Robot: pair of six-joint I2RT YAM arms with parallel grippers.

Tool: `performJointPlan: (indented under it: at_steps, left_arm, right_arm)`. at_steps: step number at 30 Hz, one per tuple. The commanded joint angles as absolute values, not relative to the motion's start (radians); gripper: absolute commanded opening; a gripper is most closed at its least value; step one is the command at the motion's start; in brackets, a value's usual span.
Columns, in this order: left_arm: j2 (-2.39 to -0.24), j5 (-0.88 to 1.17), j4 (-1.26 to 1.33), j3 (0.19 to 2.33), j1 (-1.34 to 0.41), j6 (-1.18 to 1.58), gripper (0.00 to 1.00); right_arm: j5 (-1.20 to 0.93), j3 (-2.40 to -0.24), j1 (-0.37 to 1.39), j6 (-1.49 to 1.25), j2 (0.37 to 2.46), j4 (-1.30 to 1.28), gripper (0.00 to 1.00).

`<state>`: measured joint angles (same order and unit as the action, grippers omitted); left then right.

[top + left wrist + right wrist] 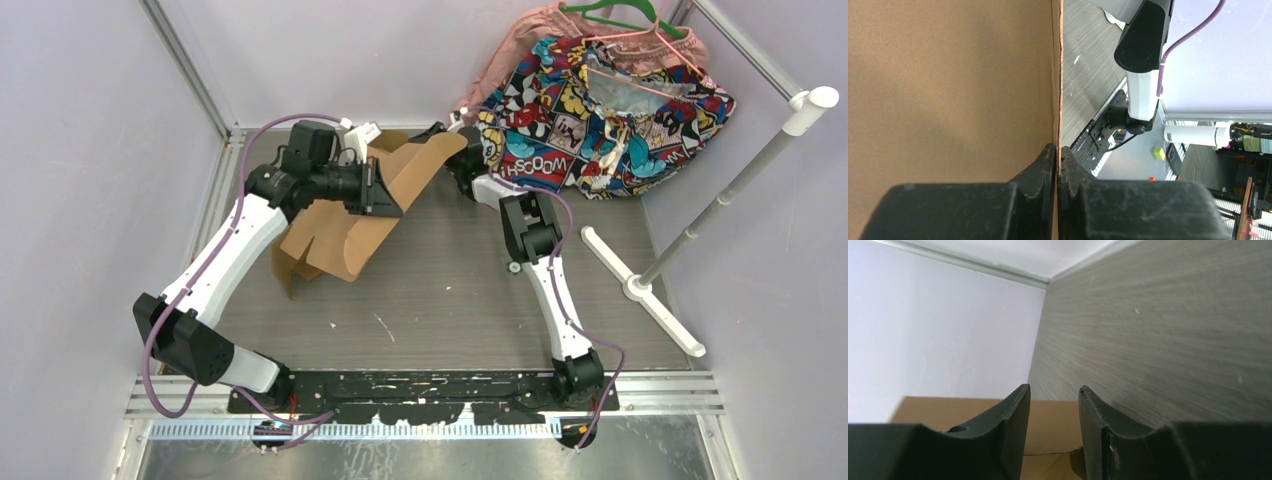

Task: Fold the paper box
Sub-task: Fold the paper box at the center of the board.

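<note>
Remote check of the work cell, arms at the bottom of the overhead view.

Item 1, the paper box (pixel 335 235): I find it in the upper left-centre of the overhead view, still an unfolded brown cardboard sheet. It is not flat. Its lower-left part reaches down towards the grey table (pixel 450 290), and its far end rises to the upper right, towards the middle of the back edge.

Item 2, the left gripper (pixel 1058 152): in its wrist view both black fingers are pressed together on the edge of the sheet, with only the cardboard's thickness between them. The sheet fills the left half of that view. I record the jaws as clamped on the paper box.

Item 3, the right gripper (pixel 1054 390): its fingers stand apart, with a clear gap between them. Through the gap I see cardboard lying beyond the tips, not pinched. In the overhead view this gripper sits at the raised far end of the sheet; I cannot tell whether it touches it.

Item 4, surroundings: a comic-print cloth (pixel 560 110) lies heaped in the upper right corner with a green hanger (pixel 610 15) above it. A white stand (pixel 700 215) leans at the right side.
</note>
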<state>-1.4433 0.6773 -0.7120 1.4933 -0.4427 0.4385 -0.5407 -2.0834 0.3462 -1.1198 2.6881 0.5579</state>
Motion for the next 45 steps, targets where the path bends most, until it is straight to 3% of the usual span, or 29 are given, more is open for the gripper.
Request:
performJointPlan:
  at_steps: [1,11,21,35,45]
  left_arm:
    - [-1.411,0.718,-0.663,1.488,-0.437,0.45,0.07]
    - [-1.418,0.727,-0.652,1.487,-0.436,0.456,0.07]
    - [-1.415,0.734,-0.65,1.483,-0.436,0.456,0.07]
    - [-1.423,0.745,-0.64,1.474,-0.436,0.455,0.07]
    - [-1.419,0.758,-0.649,1.474,-0.434,0.448,0.07]
  right_arm:
    - [-0.577,-2.003,0.36,-1.119,2.63,0.643,0.46]
    - [-0.583,-1.887,0.365,-1.125,2.592,0.721,0.45]
    - [-0.584,-2.045,0.361,-1.138,2.653,0.645,0.48]
    - [-0.631,-2.001,0.358,-1.222,2.656,0.811,0.45]
    - [-0.694,-2.305,0.351,-1.3,2.83,0.726,0.51]
